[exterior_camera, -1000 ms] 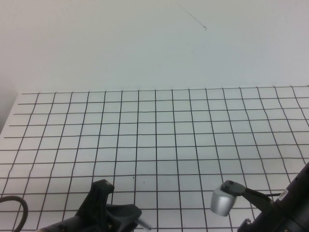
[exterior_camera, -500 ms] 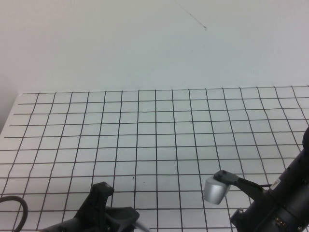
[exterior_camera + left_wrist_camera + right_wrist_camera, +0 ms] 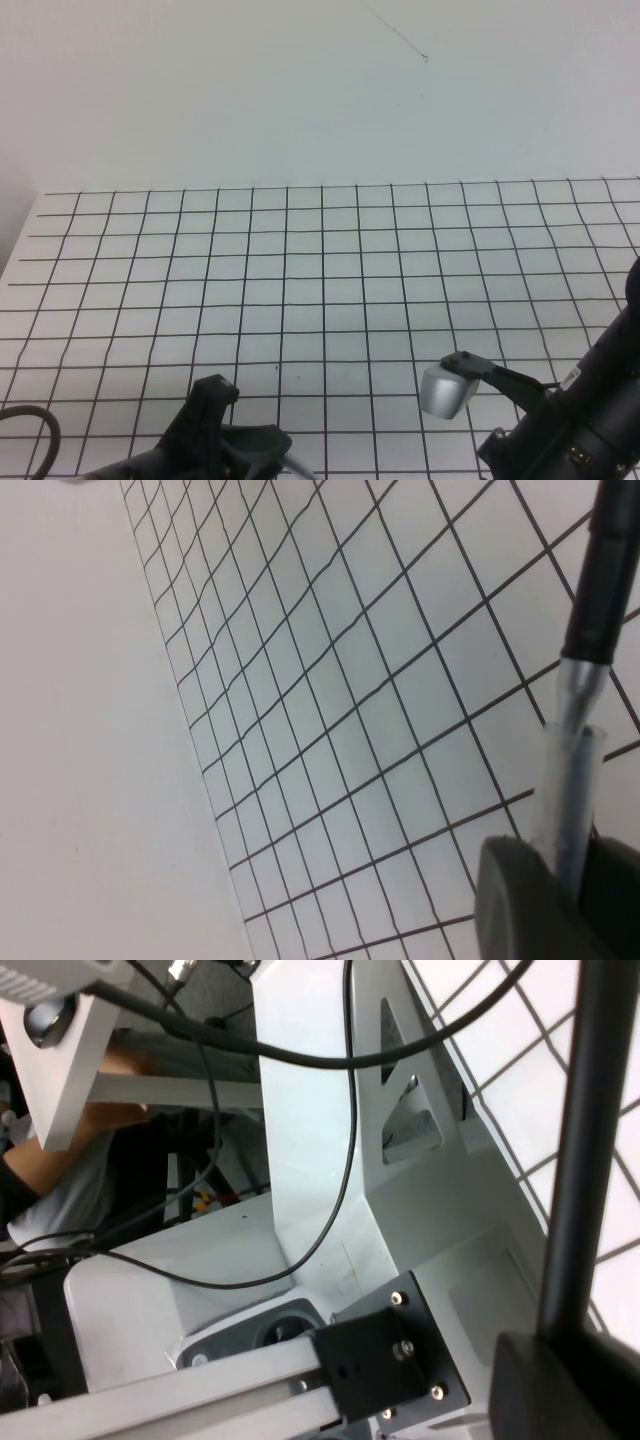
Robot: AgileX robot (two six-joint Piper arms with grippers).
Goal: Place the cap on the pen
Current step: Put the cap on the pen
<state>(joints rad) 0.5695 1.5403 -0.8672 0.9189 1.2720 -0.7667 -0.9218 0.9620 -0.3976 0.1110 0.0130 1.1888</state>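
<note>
Glossy black plastic pen (image 3: 603, 575), clear plastic cap (image 3: 568, 785), matt gridded tabletop (image 3: 330, 270).

Both grippers (image 3: 262, 450) (image 3: 470, 375) low at near edge, seemingly clamped.

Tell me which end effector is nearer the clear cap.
Left. The left end effector grips the clear cap itself; the right end effector holds the pen, whose tip sits inside the cap's mouth.

My thin black stick pen (image 3: 598, 590) runs off frame; my left gripper (image 3: 285, 462) half cropped below.
</note>
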